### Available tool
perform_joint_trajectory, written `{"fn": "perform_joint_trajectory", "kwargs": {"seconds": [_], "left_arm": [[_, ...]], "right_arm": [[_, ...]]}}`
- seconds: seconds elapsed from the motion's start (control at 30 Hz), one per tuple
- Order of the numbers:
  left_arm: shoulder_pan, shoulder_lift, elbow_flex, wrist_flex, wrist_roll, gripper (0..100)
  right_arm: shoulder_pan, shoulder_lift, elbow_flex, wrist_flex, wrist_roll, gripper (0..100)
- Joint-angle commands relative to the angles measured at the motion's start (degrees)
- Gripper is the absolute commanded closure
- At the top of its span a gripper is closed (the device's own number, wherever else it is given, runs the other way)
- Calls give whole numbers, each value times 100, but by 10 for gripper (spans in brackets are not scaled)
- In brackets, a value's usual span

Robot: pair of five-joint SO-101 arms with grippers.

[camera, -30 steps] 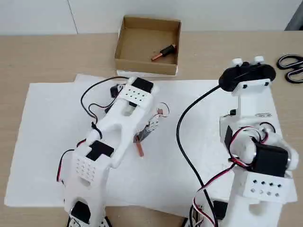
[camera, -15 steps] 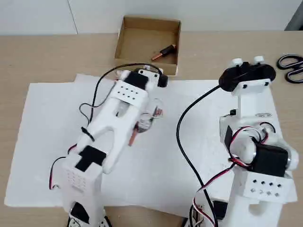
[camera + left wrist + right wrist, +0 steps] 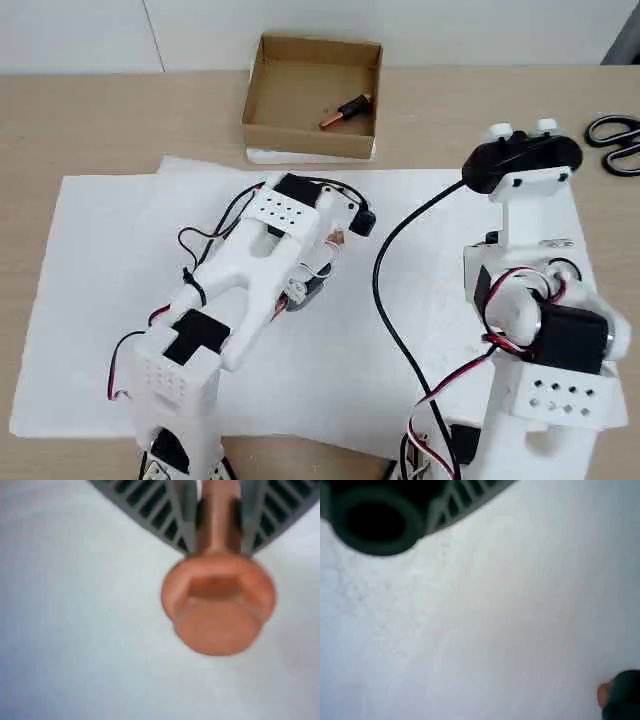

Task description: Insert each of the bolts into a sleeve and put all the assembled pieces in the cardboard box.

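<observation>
I have the left gripper (image 3: pixel 218 547) hanging over the middle of the white paper sheet (image 3: pixel 100 300). Its grey ribbed fingers (image 3: pixel 150 505) are closed on the shank of the copper-coloured round-headed bolt (image 3: pixel 217 605), whose head stands out past the fingertips. My worry there is the smooth round shank: I judge it can swivel or slide in so narrow a pinch, and then the bolt meets the sleeve crooked or drops onto the sheet. The black cable (image 3: pixel 380 270) looping over the sheet between the arms may snag whichever arm crosses it. Beyond the sheet's far edge, the brown cardboard box (image 3: pixel 300 140) stands on the tan table (image 3: pixel 100 110) and holds one assembled piece (image 3: pixel 345 108) by its right wall. At the sheet's right edge the right gripper (image 3: pixel 420 510) carries the black hollow sleeve (image 3: pixel 380 550) against a ribbed finger, closed on it as far as I can judge, with the bore facing the camera. Bolt and sleeve are well apart, so a small tilt in either hold could jam the bolt at the rim. Against half a second ago, the left arm's wrist has drawn back from the box's near wall toward the middle of the sheet and turned. The bolt, then in plain sight beside the arm, is now almost hidden under it in the high view. The right arm and the boxed piece have not moved.
</observation>
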Motion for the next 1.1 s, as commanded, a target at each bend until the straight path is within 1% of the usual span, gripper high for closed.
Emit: {"fn": "perform_joint_trajectory", "kwargs": {"seconds": [0.0, 0.3, 0.43, 0.5, 1.07], "left_arm": [[44, -105, -22, -62, -88, 992], [9, -70, -22, -141, -88, 987], [0, -70, -22, -193, -88, 919], [0, -70, -22, -246, -88, 902], [0, -53, -4, -510, -105, 900]], "right_arm": [[4, -92, -35, -136, 18, 995], [4, -92, -35, -136, 18, 995], [4, -92, -35, -127, 18, 995], [4, -92, -35, -119, 18, 995], [4, -92, -35, -84, 18, 995]]}}
